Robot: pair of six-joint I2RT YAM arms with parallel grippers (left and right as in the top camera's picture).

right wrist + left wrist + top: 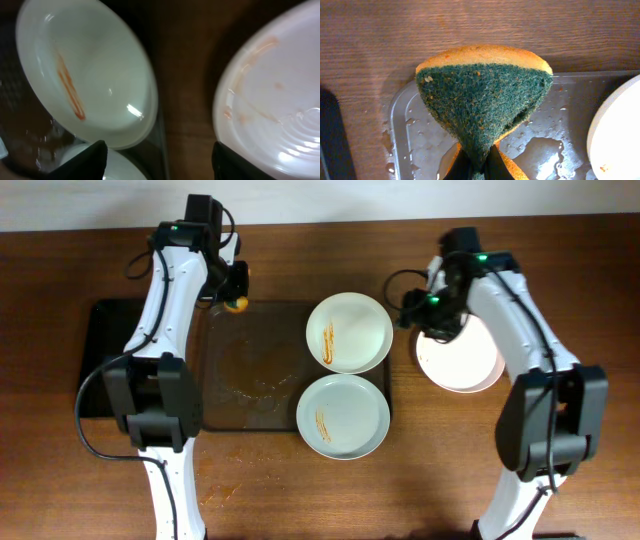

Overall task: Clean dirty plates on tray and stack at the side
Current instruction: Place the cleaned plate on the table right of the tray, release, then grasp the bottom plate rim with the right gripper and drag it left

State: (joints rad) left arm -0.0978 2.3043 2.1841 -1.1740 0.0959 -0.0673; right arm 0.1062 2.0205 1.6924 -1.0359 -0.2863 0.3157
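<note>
The wet tray (250, 370) held two sauce-streaked plates (349, 332). A third plate (462, 368), faintly smeared, sat beside it on the tabletop (440, 470). The left fingers (465, 167) pinched a sponge (482, 100), and the right fingers (85, 161) were spread.

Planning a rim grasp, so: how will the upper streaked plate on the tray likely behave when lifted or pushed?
Probably stiff: the upper plate keeps a clean round rim. Likely slippery, given its glossy highlights, the sauce streak and the wet-looking tray beneath. Shallow and flat-seated, it should slide rather than tip.
</note>
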